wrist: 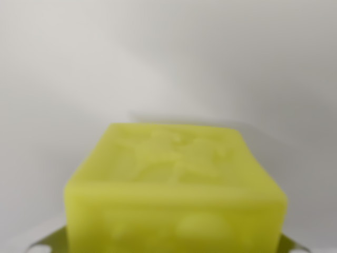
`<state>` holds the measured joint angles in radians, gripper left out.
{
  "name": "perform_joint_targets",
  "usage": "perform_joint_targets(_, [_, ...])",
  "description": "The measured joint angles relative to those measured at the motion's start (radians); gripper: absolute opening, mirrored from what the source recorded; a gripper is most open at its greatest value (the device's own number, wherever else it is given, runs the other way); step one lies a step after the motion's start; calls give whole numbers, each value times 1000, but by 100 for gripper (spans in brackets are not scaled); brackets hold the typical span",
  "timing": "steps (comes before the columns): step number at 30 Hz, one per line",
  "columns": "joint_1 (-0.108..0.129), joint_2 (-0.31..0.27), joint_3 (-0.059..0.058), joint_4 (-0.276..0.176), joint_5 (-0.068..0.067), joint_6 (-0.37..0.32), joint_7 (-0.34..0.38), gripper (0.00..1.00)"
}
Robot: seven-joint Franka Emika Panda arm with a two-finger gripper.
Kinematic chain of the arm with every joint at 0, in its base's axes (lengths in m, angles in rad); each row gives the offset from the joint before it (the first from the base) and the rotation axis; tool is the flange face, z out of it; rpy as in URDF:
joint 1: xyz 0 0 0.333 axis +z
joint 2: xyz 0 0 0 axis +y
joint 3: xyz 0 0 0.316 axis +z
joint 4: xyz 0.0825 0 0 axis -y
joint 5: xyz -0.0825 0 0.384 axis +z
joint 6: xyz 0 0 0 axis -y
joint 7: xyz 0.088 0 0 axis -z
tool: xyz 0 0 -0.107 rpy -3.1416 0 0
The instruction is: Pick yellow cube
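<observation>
Clearly the blurred yellow-green plastic cube (176,195) sits between the claw's metal tips (corners only), grip unconfirmed.

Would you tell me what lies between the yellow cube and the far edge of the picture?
Nothing: in the wrist view, only bare pale grey surface shows beyond the yellow cube.
</observation>
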<state>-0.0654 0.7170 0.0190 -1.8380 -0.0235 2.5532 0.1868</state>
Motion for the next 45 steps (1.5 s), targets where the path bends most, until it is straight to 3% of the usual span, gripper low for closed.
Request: perform_joint_targets(45, [1, -221, 0, -30, 10, -191, -6, 0])
